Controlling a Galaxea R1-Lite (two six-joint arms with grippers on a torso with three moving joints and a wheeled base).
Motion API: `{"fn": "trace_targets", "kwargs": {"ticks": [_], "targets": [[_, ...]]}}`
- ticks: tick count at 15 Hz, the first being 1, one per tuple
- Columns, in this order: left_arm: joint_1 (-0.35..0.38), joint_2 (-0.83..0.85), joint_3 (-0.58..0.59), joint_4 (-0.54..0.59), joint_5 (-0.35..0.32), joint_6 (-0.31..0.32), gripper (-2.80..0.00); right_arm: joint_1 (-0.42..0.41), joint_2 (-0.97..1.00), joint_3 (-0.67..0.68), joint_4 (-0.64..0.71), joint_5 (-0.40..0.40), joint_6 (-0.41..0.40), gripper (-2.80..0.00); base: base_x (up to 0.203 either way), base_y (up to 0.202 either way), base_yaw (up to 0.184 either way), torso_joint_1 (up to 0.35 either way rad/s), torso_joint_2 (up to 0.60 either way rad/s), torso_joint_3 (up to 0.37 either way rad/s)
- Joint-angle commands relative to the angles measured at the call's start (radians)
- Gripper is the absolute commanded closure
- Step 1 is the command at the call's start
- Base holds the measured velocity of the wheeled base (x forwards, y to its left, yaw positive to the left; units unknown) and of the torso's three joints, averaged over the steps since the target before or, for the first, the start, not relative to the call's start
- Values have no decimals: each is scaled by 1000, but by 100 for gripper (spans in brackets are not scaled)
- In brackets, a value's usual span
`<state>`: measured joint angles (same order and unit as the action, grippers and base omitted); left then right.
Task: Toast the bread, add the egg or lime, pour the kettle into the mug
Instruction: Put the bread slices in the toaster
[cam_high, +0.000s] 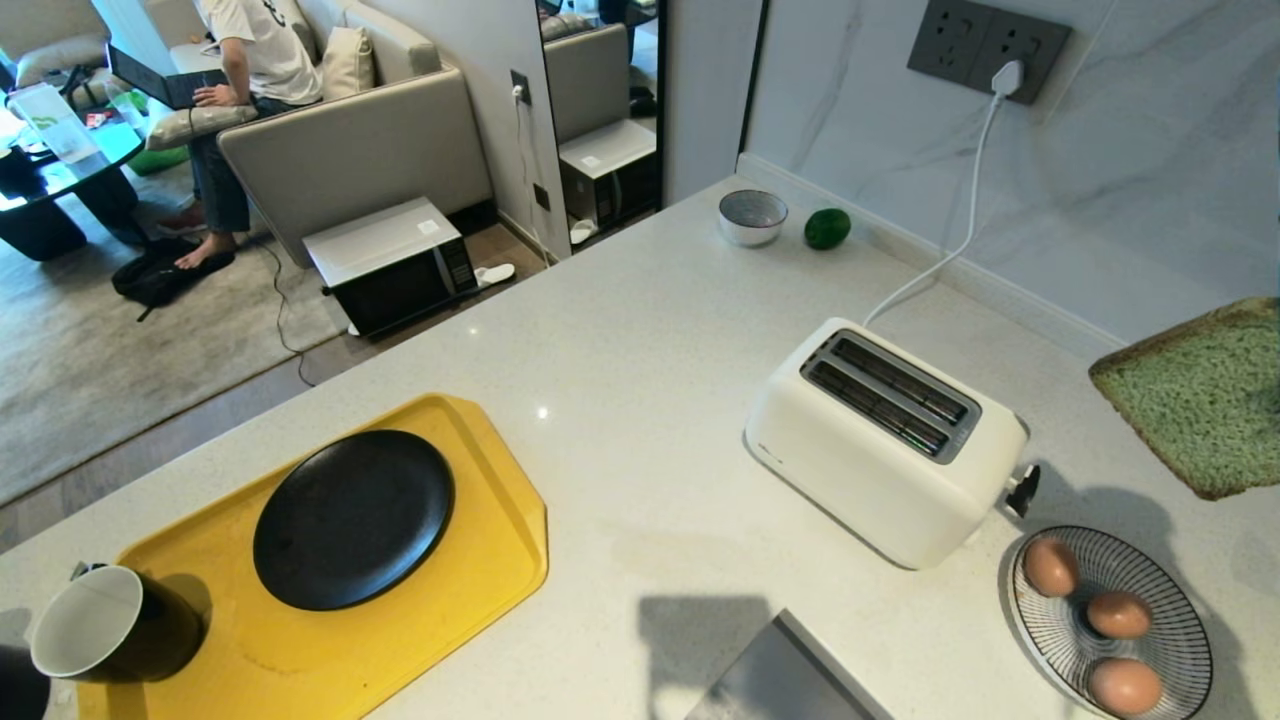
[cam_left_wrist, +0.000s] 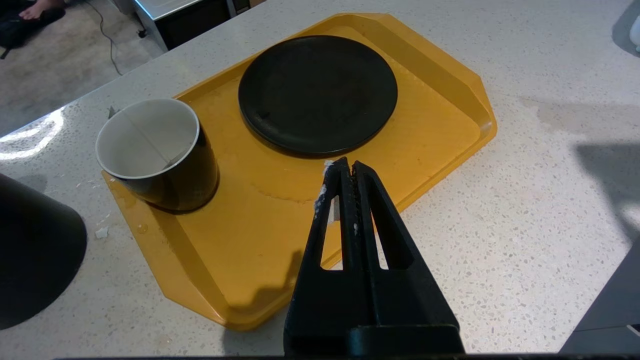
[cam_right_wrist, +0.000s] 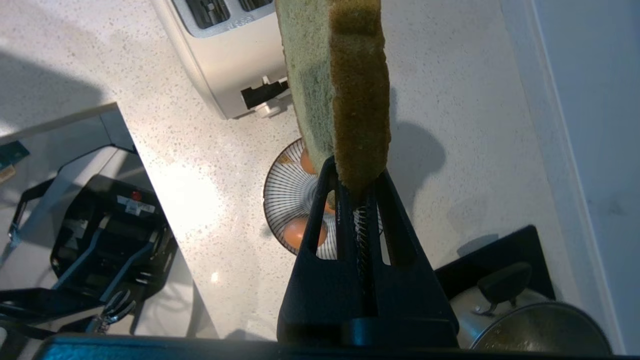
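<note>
My right gripper (cam_right_wrist: 356, 176) is shut on the bottom crust of the pale green bread (cam_right_wrist: 340, 90). It holds the slice on edge in the air, right of the white toaster (cam_high: 880, 450) and above the striped dish (cam_high: 1180, 640) of three brown eggs (cam_high: 1050, 567). In the head view only the bread (cam_high: 1200, 400) shows, at the right edge. The lime (cam_high: 827, 228) lies near the back wall. The mug (cam_left_wrist: 155, 150) stands on the yellow tray's corner, beside the kettle (cam_left_wrist: 35, 250), which is only partly in view. My left gripper (cam_left_wrist: 348, 167) hangs shut and empty over the tray.
A black plate (cam_high: 352, 518) lies on the yellow tray (cam_high: 480, 450). A grey bowl (cam_high: 752, 216) sits beside the lime. The toaster's white cord (cam_high: 960, 240) runs to the wall socket. A lidded pot (cam_right_wrist: 540, 325) stands on a black hob. A person sits on the sofa beyond the counter.
</note>
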<state>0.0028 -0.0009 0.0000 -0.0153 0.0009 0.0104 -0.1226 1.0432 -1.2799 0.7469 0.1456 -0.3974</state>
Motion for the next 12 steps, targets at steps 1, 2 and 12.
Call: {"fn": "trace_targets", "kwargs": {"ticks": [1, 2, 12], "targets": [[0, 1, 0, 0, 1, 0, 0, 0, 34, -28, 2, 17, -30, 0, 0, 0, 0, 0, 0, 0], [0, 1, 0, 0, 1, 0, 0, 0, 54, -56, 2, 29, -33, 0, 0, 0, 0, 0, 0, 0], [0, 1, 0, 0, 1, 0, 0, 64, 358, -380, 10, 58, -14, 0, 0, 0, 0, 0, 0, 0]]}}
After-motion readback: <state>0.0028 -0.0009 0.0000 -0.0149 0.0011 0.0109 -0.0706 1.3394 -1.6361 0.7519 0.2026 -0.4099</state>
